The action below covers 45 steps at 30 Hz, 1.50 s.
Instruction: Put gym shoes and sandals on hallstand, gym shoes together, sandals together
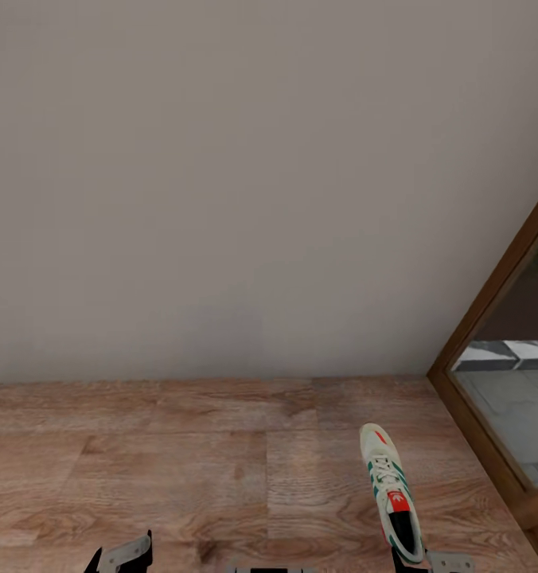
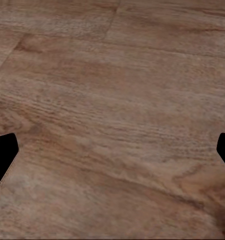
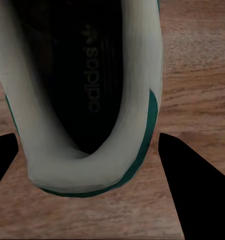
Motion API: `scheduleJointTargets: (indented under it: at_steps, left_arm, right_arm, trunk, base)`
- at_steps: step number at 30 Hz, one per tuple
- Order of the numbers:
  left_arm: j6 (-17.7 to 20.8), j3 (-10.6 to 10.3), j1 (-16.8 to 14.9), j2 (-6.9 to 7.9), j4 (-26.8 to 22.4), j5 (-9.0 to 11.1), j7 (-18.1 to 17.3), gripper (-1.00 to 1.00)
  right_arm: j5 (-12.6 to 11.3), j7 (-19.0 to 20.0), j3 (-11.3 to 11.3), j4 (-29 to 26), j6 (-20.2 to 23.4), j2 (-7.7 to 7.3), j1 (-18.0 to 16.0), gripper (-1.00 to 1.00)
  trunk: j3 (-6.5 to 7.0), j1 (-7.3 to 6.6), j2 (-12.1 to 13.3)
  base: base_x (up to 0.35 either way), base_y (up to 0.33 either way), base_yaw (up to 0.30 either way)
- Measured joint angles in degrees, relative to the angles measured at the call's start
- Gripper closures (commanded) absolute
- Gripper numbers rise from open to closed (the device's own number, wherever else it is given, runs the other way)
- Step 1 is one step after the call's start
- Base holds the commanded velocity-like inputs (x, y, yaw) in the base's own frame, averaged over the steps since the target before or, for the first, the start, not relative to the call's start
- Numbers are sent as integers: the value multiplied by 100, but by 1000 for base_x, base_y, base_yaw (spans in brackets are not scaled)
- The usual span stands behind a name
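Observation:
One gym shoe [image 1: 390, 485], white with green stripes and a red tongue patch, points away from me at the lower right, over the corridor floor [image 1: 181, 461]. My right gripper [image 1: 425, 562] holds its heel. In the right wrist view the dark fingers [image 3: 192, 190] press both sides of the heel collar of the gym shoe [image 3: 142, 125], and its black insole is visible. My left gripper [image 1: 122, 555] is at the lower left, open over bare planks [image 2: 112, 100], with nothing between its fingers. The sandals and the hallstand are out of view.
A plain grey wall [image 1: 245, 183] rises just ahead, meeting the floor along a straight line. A wood-framed glass pane stands at the right edge. Open plank floor stretches to the left and centre.

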Motion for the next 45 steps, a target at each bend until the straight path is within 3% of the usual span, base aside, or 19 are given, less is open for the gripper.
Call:
scheduleJointTargets:
  at_steps: [29,45]
  left_arm:
    - [0,6,0,0,0,3,0,-100]
    - [-1,6,-1,-1,7,10,-1,-100]
  right_arm:
    - [0,0,1,0,1,0,0,100]
    - [55,23,15,-7,-3,-12,1,100]
  trunk:
    - [0,-2,0]
    - [0,-1,0]
  base:
    - [-13,-1,279]
    - [-149,-141,183]
